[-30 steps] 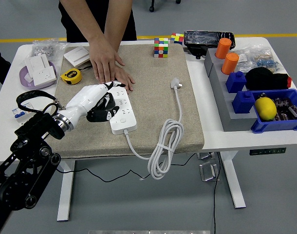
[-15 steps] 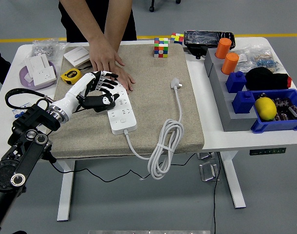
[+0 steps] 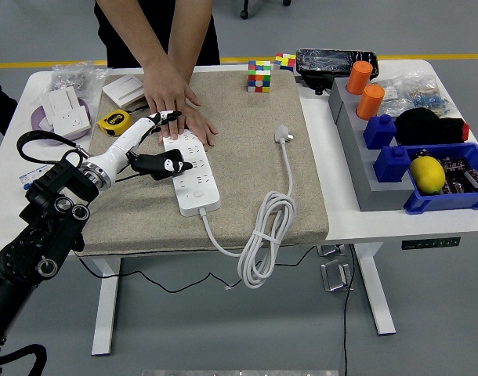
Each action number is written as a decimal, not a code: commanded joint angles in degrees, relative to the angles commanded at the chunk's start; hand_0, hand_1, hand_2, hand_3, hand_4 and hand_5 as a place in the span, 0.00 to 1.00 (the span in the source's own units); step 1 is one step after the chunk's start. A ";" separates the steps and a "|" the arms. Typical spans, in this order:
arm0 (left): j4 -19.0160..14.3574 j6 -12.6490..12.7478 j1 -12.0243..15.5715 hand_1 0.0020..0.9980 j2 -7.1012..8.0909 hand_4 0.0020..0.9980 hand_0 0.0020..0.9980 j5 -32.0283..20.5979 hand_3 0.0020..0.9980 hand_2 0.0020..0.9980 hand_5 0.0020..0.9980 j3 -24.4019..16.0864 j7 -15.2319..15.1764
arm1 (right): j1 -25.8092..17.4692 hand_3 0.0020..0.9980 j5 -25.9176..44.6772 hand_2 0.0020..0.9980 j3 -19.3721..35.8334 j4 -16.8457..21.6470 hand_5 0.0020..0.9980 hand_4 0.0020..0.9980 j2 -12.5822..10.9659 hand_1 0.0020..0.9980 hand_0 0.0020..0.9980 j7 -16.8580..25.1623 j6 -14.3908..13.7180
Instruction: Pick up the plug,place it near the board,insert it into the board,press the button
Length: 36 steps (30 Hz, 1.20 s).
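Fingers of the left hand (image 3: 157, 149) are spread, empty, over the white plastic power board (image 3: 192, 172), which is pressed down by a person's hand (image 3: 172, 98); the white plug (image 3: 283, 135) is left apart.

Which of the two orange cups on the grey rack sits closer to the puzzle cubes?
The far orange cup, at the rack's back end; the other orange cup stands nearer the blue blocks.

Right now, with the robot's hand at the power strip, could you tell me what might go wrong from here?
1. The person's hand presses the far end of the power strip, right beside the left hand; they could collide.
2. The plug lies unplugged on the mat, away from that hand, so reaching across may shove the strip.
3. The coiled cable hangs over the near edge and could drag the plug when lifted.
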 joint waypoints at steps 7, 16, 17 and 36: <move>3.62 2.70 -1.10 0.88 -0.44 1.00 0.84 10.56 0.83 0.83 0.20 -0.10 -1.23 | 0.13 0.78 0.12 0.75 0.02 -0.04 1.00 1.00 -0.13 0.76 0.84 -0.04 -0.01; 7.56 4.61 -1.77 0.87 -0.94 1.00 0.83 14.17 0.82 0.82 0.25 -0.88 -0.47 | 0.24 0.78 -0.06 0.75 0.27 0.00 1.00 1.00 -0.03 0.76 0.84 -0.07 0.00; 7.98 4.78 -1.83 0.87 -1.00 1.00 0.83 14.37 0.82 0.82 0.25 -0.96 -0.33 | 0.26 0.78 -0.04 0.75 0.26 0.00 1.00 1.00 -0.04 0.76 0.84 -0.09 -0.01; 9.40 5.43 -2.22 0.80 -1.32 1.00 0.78 15.61 0.74 0.71 0.60 -0.81 0.76 | 0.45 0.78 -0.09 0.75 0.45 -0.01 1.00 1.00 -0.07 0.76 0.84 -0.12 -0.10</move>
